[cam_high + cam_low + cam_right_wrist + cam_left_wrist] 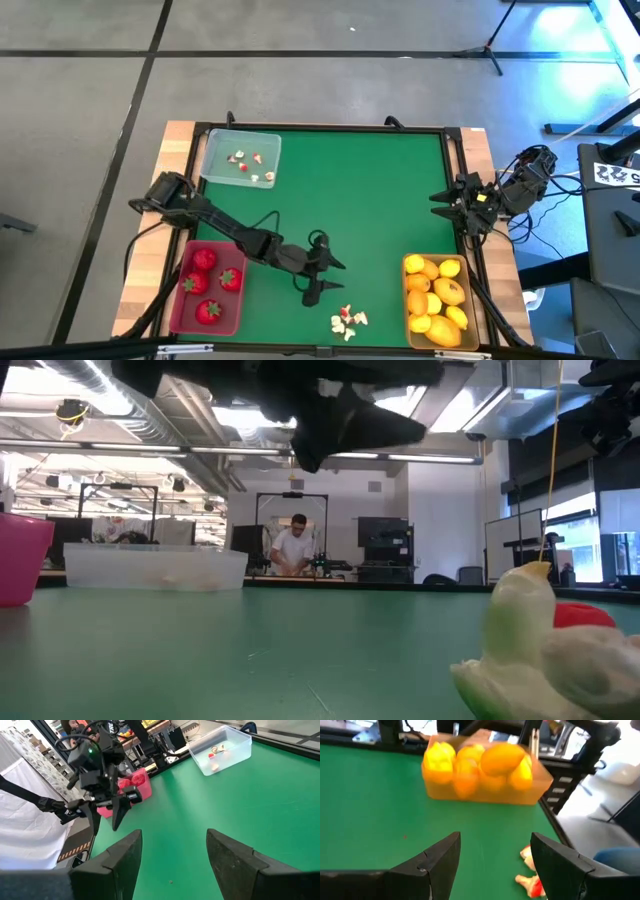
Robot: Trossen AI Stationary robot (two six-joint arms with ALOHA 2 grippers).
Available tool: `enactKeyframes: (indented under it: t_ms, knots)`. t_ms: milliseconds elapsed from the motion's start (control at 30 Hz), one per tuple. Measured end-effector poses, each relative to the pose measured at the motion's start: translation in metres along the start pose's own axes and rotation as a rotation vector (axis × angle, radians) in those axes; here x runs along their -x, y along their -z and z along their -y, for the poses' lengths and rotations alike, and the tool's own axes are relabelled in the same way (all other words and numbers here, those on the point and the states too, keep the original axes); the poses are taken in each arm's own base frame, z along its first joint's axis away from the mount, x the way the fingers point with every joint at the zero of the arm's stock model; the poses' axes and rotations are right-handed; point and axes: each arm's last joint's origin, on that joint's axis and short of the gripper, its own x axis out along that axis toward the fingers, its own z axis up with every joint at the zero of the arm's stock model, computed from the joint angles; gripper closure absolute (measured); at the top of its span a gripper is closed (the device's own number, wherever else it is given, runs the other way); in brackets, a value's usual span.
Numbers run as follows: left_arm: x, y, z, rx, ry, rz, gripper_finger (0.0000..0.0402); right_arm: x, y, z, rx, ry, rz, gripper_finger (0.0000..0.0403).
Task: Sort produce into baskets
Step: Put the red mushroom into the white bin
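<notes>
Left tool (322,272) over the green table (350,200), near its front edge, fingers spread wide, nothing between them, touching nothing. Just beyond it toward the front: a small loose cluster of white-and-red bits (348,320) lying on the mat, apart from the tool; seen also past the spread fingers (435,865) in the left wrist view as pale bits (530,870) to one side, and looming close in the low view (550,650).

Pinkish-red basket (205,285) at the front left corner: four red strawberries (204,260) inside. Tan-yellow basket (437,298) at the front right corner: heaped with yellow and orange lemon-like ovals (438,290), filling it to the rim. Clear basket (240,157) at the back left: a few white-and-red bits (250,165) scattered on its floor.

Right tool (447,203) parked at the table's right edge, roughly midway along it, well apart from all three baskets; fingers spread, holding nothing, bare green between them in the right wrist view (172,865).

Beyond the table, in the low view: a person (294,548) standing at a far bench.
</notes>
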Motion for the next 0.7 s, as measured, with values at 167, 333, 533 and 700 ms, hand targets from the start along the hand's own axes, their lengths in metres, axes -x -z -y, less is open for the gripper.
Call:
enactKeyframes:
  t_ms: [167, 333, 533, 700]
  knots:
    - [-0.014, 0.010, 0.011, -0.053, 0.005, -0.055, 0.0164, 0.000, 0.000, 0.000, 0.001, 0.000, 0.000, 0.0182]
    - [-0.033, 0.025, 0.024, -0.075, 0.021, -0.086, 0.0164, 0.000, 0.000, 0.000, 0.002, 0.001, -0.001, 0.0182]
    - [-0.052, 0.036, 0.041, -0.168, 0.054, -0.097, 0.0164, 0.000, 0.000, 0.000, 0.001, 0.001, -0.001, 0.0182]
    - [-0.060, 0.041, 0.042, -0.171, 0.078, -0.115, 0.0164, 0.000, 0.000, 0.000, 0.000, 0.000, 0.000, 0.0182]
